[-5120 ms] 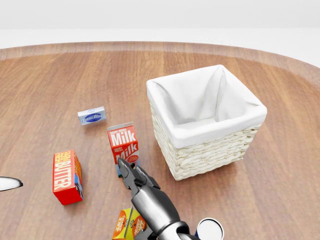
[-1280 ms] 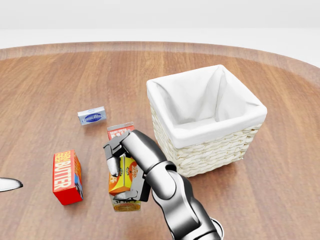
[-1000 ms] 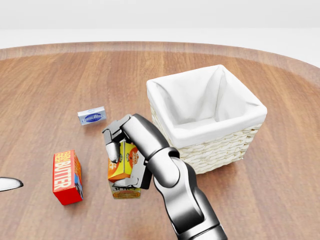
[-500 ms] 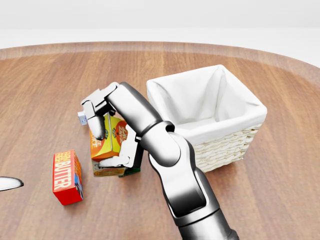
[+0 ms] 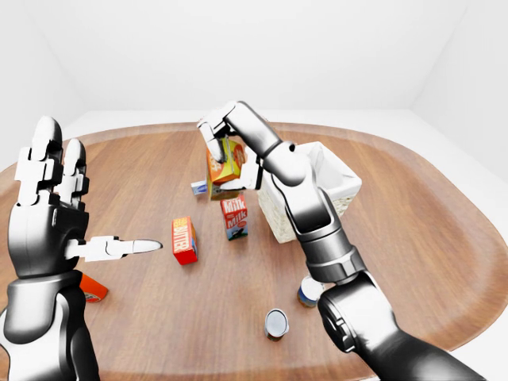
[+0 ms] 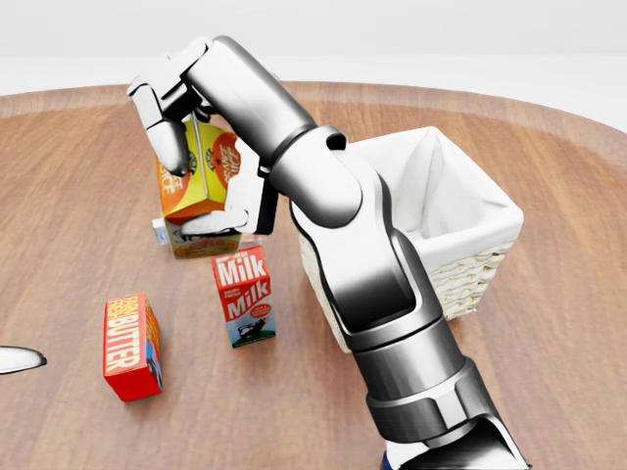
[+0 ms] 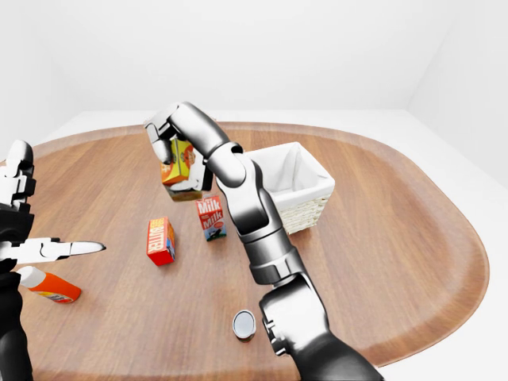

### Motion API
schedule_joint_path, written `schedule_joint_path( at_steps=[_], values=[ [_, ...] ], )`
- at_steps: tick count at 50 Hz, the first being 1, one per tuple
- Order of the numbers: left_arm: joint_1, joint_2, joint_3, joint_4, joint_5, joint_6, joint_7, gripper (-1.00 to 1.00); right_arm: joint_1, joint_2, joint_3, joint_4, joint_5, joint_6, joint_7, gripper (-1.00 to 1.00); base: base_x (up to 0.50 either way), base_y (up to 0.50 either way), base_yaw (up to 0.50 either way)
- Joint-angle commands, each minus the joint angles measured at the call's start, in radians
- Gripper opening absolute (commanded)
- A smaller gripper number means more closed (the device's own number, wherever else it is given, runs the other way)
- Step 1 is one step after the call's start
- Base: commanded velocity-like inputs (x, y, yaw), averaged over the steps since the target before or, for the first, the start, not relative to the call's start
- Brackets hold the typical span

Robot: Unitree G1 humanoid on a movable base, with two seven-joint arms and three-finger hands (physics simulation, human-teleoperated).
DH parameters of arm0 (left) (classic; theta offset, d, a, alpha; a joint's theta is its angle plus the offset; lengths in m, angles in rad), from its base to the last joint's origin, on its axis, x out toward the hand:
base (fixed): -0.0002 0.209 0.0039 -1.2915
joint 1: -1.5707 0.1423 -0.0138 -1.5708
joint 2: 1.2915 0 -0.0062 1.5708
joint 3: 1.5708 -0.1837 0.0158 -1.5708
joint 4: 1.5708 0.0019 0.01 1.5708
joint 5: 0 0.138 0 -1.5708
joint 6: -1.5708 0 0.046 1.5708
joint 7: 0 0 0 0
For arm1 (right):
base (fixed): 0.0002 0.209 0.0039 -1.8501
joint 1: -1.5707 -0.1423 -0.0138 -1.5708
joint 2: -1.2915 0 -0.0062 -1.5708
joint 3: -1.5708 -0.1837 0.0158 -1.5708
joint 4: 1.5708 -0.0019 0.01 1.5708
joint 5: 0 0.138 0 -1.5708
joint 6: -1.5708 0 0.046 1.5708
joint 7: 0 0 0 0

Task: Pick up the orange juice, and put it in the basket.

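Fingers of the right robot hand (image 6: 191,147) are closed round the orange and yellow juice carton (image 6: 196,168), which hangs in the air above the round brown wooden tabletop (image 6: 88,166), tilted a little; in the head view it is to the left of the square woven basket with white cloth lining (image 6: 460,211) and not over its opening; the silver arm crosses the basket's left side. Below the carton stands the red and white milk carton (image 6: 243,296), upright; to its left stands the red butter box (image 6: 131,347); a small blue and white box (image 5: 198,187) shows just beside the held carton. The left robot hand (image 5: 49,208) is raised at the left of the left-eye view, open, its fingers spread and holding nothing. Near the bottom edge of the tabletop lie a small metal can (image 7: 244,325) and an orange bottle with white cap (image 7: 48,286), well apart.
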Motion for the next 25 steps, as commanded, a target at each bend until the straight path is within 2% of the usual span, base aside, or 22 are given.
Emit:
schedule_joint_path(
  at_steps=[1,6,15,25],
  values=[
    [-0.003,-0.005,-0.013,0.099,0.032,0.000,0.011,1.00,-0.232,-0.059,-0.052,0.180,0.037,0.000,-0.025,-1.00,0.00,0.00,0.00],
    [-0.003,-0.005,-0.013,0.099,0.031,0.000,0.012,1.00,-0.342,-0.097,-0.073,0.290,0.068,0.000,-0.051,-1.00,0.00,0.00,0.00],
    [-0.004,-0.003,-0.012,0.112,0.031,0.000,0.008,1.00,-0.617,-0.183,-0.122,0.628,0.161,0.000,-0.115,-1.00,0.00,0.00,0.00],
    [-0.004,-0.002,-0.011,0.111,0.029,0.000,0.009,1.00,-0.792,-0.245,-0.147,0.882,0.178,0.000,-0.154,-1.00,0.00,0.00,0.00]
  ],
)
